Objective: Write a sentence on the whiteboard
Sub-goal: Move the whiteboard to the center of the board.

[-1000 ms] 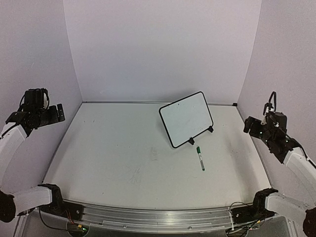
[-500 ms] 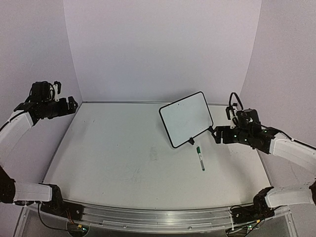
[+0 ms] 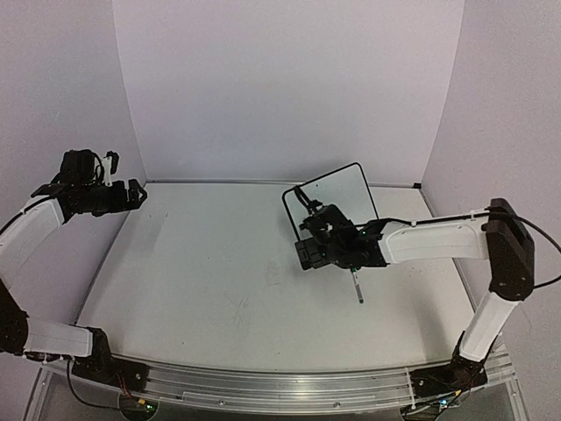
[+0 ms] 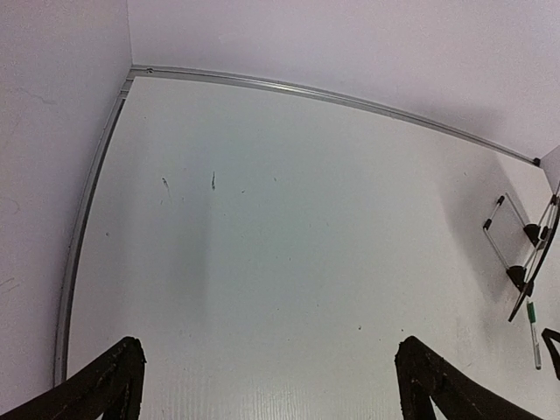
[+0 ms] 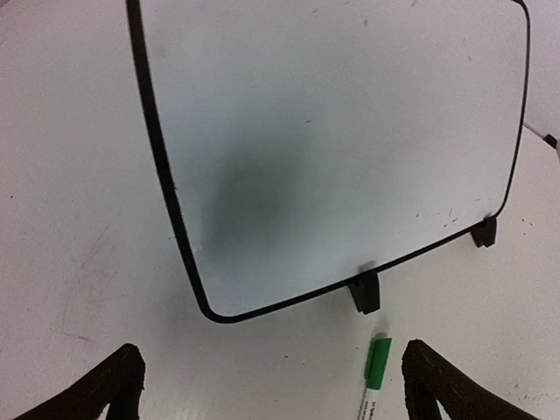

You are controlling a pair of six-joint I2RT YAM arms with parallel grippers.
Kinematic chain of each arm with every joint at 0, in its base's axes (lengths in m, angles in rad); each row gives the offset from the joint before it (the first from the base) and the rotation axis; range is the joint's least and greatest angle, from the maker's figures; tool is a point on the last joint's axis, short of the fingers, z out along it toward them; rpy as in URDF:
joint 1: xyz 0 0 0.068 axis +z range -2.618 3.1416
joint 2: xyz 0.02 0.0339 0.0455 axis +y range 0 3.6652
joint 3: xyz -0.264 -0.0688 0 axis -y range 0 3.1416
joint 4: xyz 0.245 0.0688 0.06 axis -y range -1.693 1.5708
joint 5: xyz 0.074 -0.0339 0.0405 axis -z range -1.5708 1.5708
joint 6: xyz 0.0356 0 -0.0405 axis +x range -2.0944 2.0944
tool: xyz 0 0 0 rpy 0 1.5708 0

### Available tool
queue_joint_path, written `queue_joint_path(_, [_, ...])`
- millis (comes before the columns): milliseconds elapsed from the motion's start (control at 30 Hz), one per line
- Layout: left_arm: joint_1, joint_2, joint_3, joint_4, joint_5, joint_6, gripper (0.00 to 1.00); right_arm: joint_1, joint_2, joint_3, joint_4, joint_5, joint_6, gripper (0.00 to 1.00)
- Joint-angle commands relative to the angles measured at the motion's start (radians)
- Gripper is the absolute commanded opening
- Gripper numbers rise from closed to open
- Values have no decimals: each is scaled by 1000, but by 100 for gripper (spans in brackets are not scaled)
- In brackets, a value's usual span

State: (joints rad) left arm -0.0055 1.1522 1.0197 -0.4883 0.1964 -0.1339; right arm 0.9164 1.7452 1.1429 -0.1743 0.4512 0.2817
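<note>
Right tool (image 5: 267, 367) gapes wide before the smooth, black-framed, round-cornered whiteboard (image 5: 332, 149); left tool (image 4: 267, 372) equally wide.

The left half of the desk (image 3: 193, 281) is wide flat room where an end effector can pass. On the right half the whiteboard (image 5: 332, 131) stands tilted back on its feet and blocks the way. The right end effector (image 5: 267, 385) hangs just in front of it (fingers spread wide). A green marker (image 5: 376, 363) lies by one foot. Walls (image 3: 53, 88) close three sides.
</note>
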Motion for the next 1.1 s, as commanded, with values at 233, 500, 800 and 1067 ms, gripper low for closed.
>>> queue_joint_path(233, [2, -10, -8, 34, 60, -6, 99, 23, 242, 255, -74, 161, 24, 98])
queue_joint_path(500, [2, -21, -14, 38, 67, -6, 100, 0, 315, 340, -149, 226, 51, 98])
queue_joint_path(800, [2, -24, -19, 40, 73, -10, 100, -64, 300, 328, -167, 231, 62, 98])
queue_joint_path(1067, [2, -24, -22, 42, 78, -13, 99, -101, 267, 302, -169, 198, 47, 98])
